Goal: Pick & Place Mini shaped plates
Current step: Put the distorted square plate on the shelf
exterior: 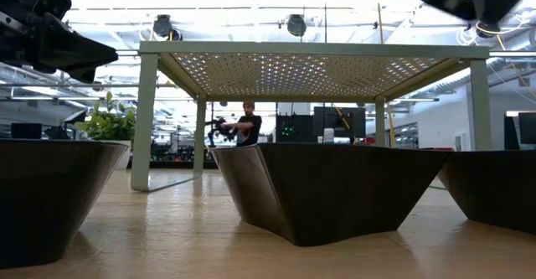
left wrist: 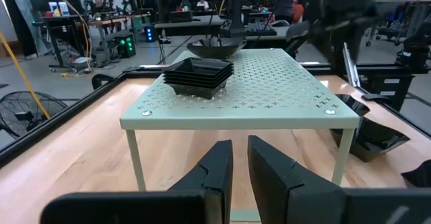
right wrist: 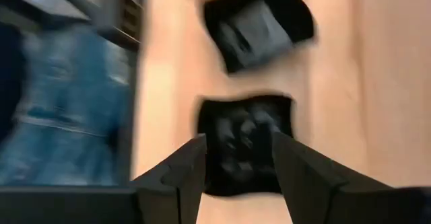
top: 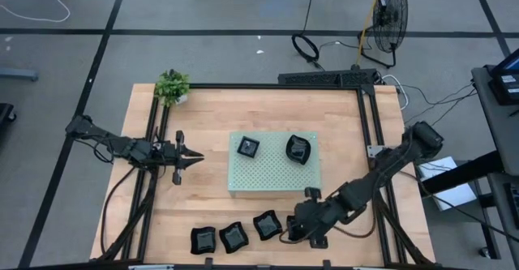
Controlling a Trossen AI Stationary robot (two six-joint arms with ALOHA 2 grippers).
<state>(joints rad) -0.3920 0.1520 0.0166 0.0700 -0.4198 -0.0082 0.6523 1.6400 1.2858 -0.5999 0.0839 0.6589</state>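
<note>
Four small glossy black plates lie in a row by the table's near edge (top: 203, 239), (top: 234, 236), (top: 267, 225). Two more black stacks sit on top of the pale green perforated board (top: 276, 173): a square stack (top: 247, 147) and a rounder one (top: 298, 149). My right gripper (top: 290, 231) hovers open above the right end of the row. In its wrist view (right wrist: 239, 163) a wavy-edged plate (right wrist: 246, 140) shows between the fingers, below them, and another plate (right wrist: 259, 25) lies beyond. My left gripper (top: 199, 153) hangs shut left of the board, with only a narrow slit between its fingers (left wrist: 240, 173).
The board stands on thin legs (exterior: 144, 120) with open room beneath. A small potted plant (top: 172, 86) sits at the table's far left corner. Black frame rails (top: 373, 132) run along the table's sides. A person's jeans (right wrist: 60, 103) show past the near edge, and another person (exterior: 245, 124) stands far behind.
</note>
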